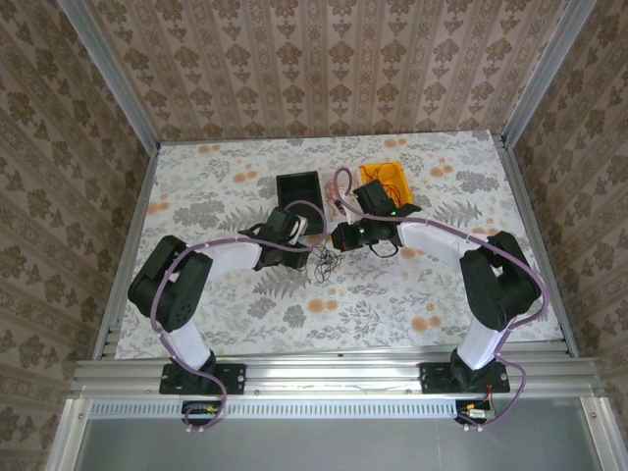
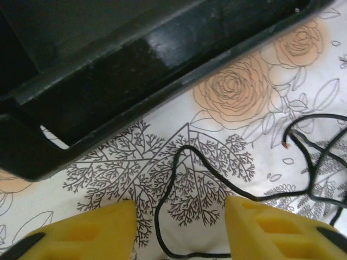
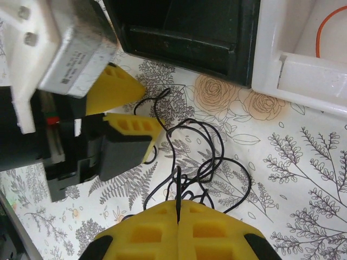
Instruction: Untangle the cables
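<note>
Pinching cables (image 3: 178,187), right gripper (image 3: 178,208); left gripper (image 2: 180,211) straddles one.

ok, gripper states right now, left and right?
Left gripper: open, a strand of the cables lying between the jaws.
Right gripper: shut on the cables.

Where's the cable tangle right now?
In the top view the cables lie mid-table between the left gripper and right gripper, just nearside of the black bin.

Cables (image 2: 187,147) run off btm & rt edges; black bin (image 2: 135,59) cropped top.
</note>
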`<state>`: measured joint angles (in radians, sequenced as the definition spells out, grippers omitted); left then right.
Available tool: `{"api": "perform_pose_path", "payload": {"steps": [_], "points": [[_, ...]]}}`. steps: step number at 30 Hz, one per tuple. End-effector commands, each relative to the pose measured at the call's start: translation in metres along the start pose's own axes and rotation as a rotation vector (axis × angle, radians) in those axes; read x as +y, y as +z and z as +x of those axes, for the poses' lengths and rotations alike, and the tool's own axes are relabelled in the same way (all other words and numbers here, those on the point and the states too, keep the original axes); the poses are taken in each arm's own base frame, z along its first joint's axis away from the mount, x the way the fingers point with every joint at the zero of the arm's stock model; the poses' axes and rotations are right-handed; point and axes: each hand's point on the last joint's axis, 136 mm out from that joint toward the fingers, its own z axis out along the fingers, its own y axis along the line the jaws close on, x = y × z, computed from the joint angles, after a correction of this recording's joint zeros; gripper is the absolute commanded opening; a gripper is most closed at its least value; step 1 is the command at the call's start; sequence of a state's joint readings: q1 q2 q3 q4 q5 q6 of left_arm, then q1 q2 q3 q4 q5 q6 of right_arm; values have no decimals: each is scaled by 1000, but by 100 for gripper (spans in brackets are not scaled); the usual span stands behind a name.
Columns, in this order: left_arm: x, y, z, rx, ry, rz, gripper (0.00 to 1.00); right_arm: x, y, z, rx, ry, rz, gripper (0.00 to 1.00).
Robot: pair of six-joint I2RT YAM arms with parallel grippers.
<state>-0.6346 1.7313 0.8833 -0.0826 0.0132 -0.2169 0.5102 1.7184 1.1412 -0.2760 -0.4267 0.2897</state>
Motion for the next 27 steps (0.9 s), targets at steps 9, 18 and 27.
{"api": "perform_pose_path", "payload": {"steps": [9,18,27], "points": [[33,3,30,34,-96,-179,0,-59,-71,-24,-237,122,292,1],[137,-62,74,-2,-584,-566,0,-173,-160,21,-425,551,744,2],[186,-114,91,-15,-875,-757,0,-219,-186,74,-461,833,827,2]]}}
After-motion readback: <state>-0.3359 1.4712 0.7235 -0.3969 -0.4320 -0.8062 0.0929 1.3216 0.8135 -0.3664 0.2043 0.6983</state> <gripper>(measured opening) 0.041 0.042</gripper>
